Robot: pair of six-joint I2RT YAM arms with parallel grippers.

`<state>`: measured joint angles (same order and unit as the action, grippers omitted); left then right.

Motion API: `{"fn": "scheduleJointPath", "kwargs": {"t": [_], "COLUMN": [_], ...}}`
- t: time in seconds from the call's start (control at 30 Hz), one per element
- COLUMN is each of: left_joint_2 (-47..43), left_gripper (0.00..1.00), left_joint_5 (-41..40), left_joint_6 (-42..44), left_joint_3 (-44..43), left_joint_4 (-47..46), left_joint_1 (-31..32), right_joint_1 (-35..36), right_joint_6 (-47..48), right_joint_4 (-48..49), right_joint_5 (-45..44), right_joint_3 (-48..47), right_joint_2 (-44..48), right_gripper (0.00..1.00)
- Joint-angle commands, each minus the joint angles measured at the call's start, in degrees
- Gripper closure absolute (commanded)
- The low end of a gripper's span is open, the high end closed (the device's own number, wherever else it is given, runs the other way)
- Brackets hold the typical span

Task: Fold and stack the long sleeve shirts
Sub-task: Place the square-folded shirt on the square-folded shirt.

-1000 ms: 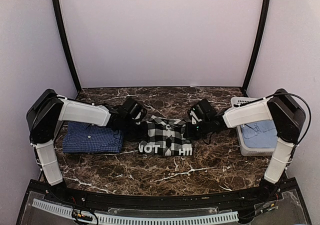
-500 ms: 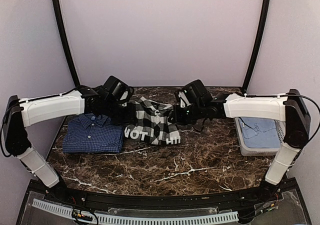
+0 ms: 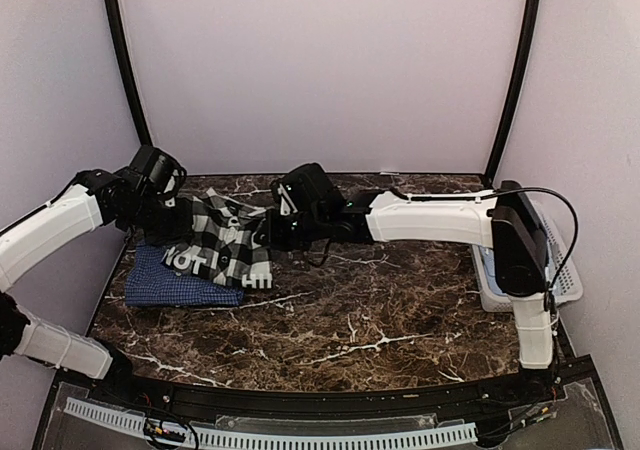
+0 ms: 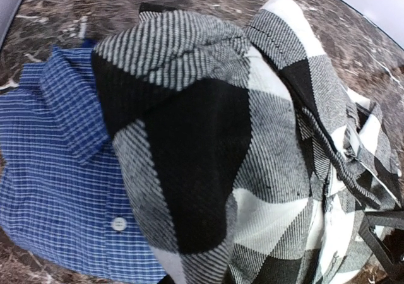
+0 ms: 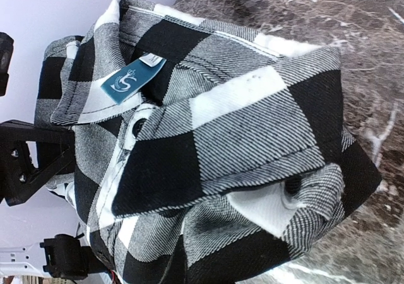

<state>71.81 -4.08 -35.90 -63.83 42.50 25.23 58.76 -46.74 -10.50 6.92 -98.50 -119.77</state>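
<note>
The black-and-white checked shirt (image 3: pixel 215 242) is folded and hangs between my two grippers, partly over the dark blue fine-check shirt (image 3: pixel 172 282), which lies folded flat at the left of the table. My left gripper (image 3: pixel 165 220) holds its left edge and my right gripper (image 3: pixel 268 232) holds its right edge. The right arm reaches far across the table. In the left wrist view the checked cloth (image 4: pixel 208 145) covers my fingers, with the blue shirt (image 4: pixel 50 170) below it. In the right wrist view the checked shirt's collar (image 5: pixel 240 126) fills the frame and hides my fingers.
A white slotted basket (image 3: pixel 562 270) stands at the right edge with light blue cloth (image 3: pixel 487 263) in it. The table is dark marble (image 3: pixel 400 300). Walls close in the left, back and right sides.
Both grippers have carried the checked shirt left from the middle of the table until it overlaps the blue shirt. The right arm has stretched out across the table.
</note>
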Motion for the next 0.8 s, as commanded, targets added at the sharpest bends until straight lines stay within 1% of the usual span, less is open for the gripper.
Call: {"fn": "scheduleJointPath", "kwargs": {"t": [0.0,0.13,0.27,0.4,0.5,0.53,0.6,0.67,0.7,0.73,0.77], "left_joint_2": [-2.7,-2.4,-1.8,-0.9,0.9,1.4,2.8,4.1,4.9,5.4,6.0], "left_gripper": [1.0,1.0,1.0,1.0,1.0,1.0,1.0,0.99,0.9,0.85,0.73], "left_joint_5": [-6.0,-10.8,-13.8,-14.2,-13.6,-13.8,-13.2,-12.6,-12.2,-11.7,-11.6], "left_joint_6": [4.6,5.9,7.2,8.6,9.1,8.9,8.7,8.2,8.0,7.6,7.4], "left_joint_3": [2.4,3.7,4.9,6.3,7.8,8.3,9.2,10.5,10.9,11.7,12.1], "left_joint_4": [5.3,6.8,7.0,5.5,2.7,2.4,1.1,-0.7,-1.6,-2.0,-2.7], "left_joint_1": [-4.8,-8.5,-11.9,-15.7,-17.0,-17.5,-18.6,-20.1,-21.5,-22.1,-23.1], "right_joint_1": [2.6,4.1,4.6,4.6,4.5,4.4,4.1,3.6,3.3,3.1,2.8], "right_joint_6": [-4.4,-5.1,-6.8,-7.4,-6.8,-6.6,-6.4,-6.5,-6.7,-6.7,-6.7], "right_joint_4": [5.5,5.5,7.0,9.6,10.2,10.3,12.9,13.3,13.1,13.1,13.4], "right_joint_5": [3.1,3.8,5.7,6.5,6.2,6.1,7.1,8.7,9.3,9.9,10.2], "right_joint_3": [-9.1,-17.3,-22.2,-23.2,-23.2,-23.1,-22.8,-22.9,-22.7,-22.0,-20.8], "right_joint_2": [-6.3,-12.8,-17.7,-20.5,-21.9,-22.4,-23.5,-24.6,-24.9,-24.8,-24.3], "right_gripper": [1.0,1.0,1.0,1.0,1.0,0.98,0.89,0.79,0.74,0.7,0.65]}}
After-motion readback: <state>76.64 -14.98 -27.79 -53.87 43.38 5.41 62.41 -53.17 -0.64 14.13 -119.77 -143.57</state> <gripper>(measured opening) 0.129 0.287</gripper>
